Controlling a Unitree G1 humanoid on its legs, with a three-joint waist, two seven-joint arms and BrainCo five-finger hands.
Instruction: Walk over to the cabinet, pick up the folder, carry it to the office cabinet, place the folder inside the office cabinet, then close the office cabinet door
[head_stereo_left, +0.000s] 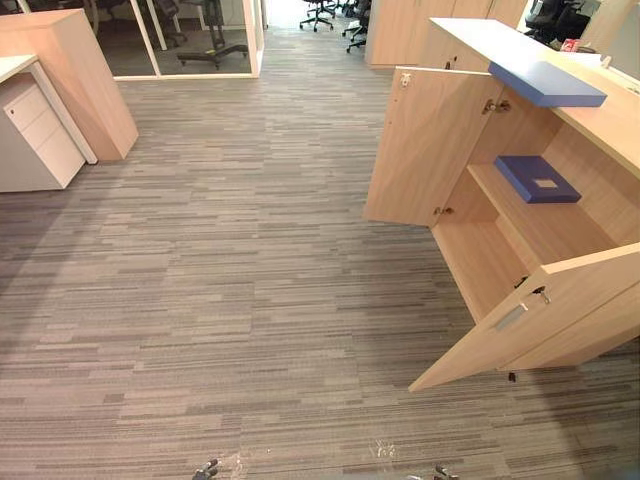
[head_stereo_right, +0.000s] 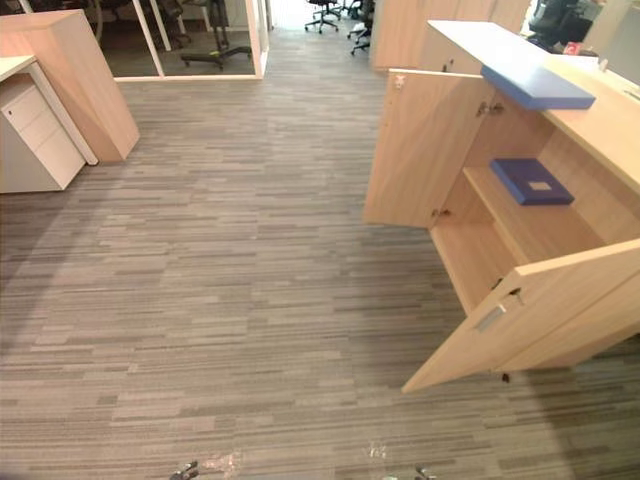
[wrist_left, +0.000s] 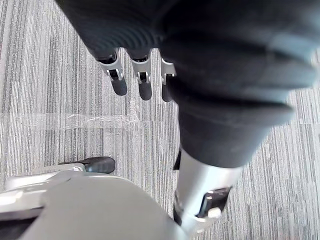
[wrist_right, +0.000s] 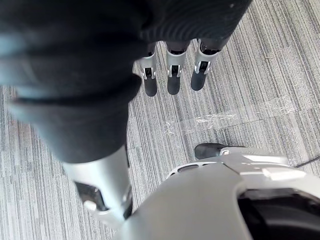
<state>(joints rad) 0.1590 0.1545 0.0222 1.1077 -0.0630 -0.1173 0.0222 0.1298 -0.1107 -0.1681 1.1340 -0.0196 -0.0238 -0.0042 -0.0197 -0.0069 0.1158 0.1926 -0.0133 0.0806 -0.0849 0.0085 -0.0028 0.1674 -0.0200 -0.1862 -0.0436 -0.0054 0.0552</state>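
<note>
Pale wood is forming the office cabinet (head_stereo_left: 585, 190) in the left eye view, with its far door (head_stereo_left: 420, 145) and near door (head_stereo_left: 540, 320) both standing open. The dark blue folder (head_stereo_left: 537, 178) is lying flat on the shelf (head_stereo_left: 545, 230) inside, and a flat blue item (head_stereo_left: 545, 83) is resting on the counter (head_stereo_left: 615, 120) above.

In the right eye view, a white drawer unit (head_stereo_right: 35, 135) is standing well apart across the grey carpet (head_stereo_right: 230, 280).

In the left wrist view, the left hand (wrist_left: 145, 75) is hanging over the carpet, its fingers (wrist_left: 119, 82) straight and holding nothing.

In the right wrist view, the right hand (wrist_right: 173, 75) is hanging likewise, fingers straight and empty.
</note>
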